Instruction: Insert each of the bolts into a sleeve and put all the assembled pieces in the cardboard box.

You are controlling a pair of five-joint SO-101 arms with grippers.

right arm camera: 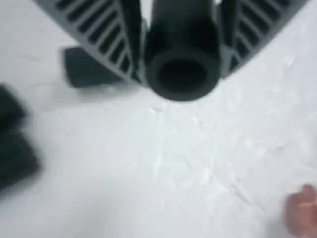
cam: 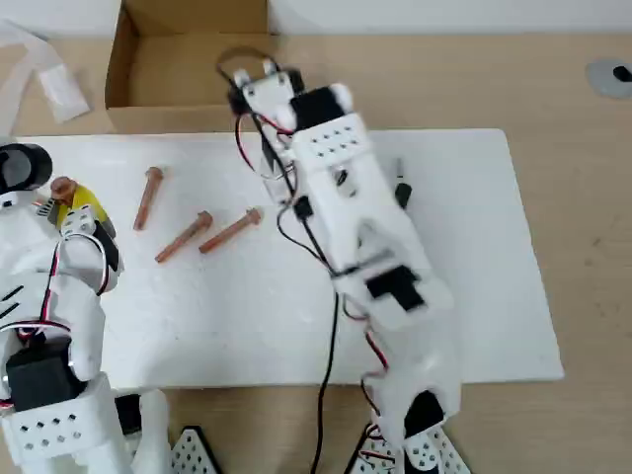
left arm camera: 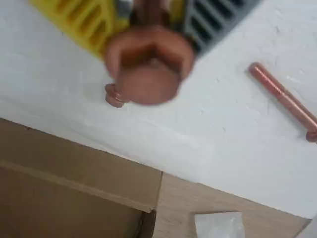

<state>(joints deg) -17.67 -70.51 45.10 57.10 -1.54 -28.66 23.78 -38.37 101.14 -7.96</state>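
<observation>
Pinching the stiff, probably slippery bolt (left arm camera: pixel 148 74) behind its head, left gripper (left arm camera: pixel 148 17); right gripper (right arm camera: pixel 181 29) clamps the sleeve (right arm camera: pixel 182 69).

The bolts (cam: pixel 230 231) are dull coppery metal, the sleeve (right arm camera: pixel 182 54) matt black plastic, the sheet (cam: pixel 464 296) rough white foam, the cardboard box (cam: pixel 118 69) matt brown.

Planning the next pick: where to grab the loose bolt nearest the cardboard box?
Likely mid-shank, from straight above, closing across its length. The bolt lies flat on the white mat, apart from the other bolts, head toward the cardboard box, leaving the shank free.
</observation>
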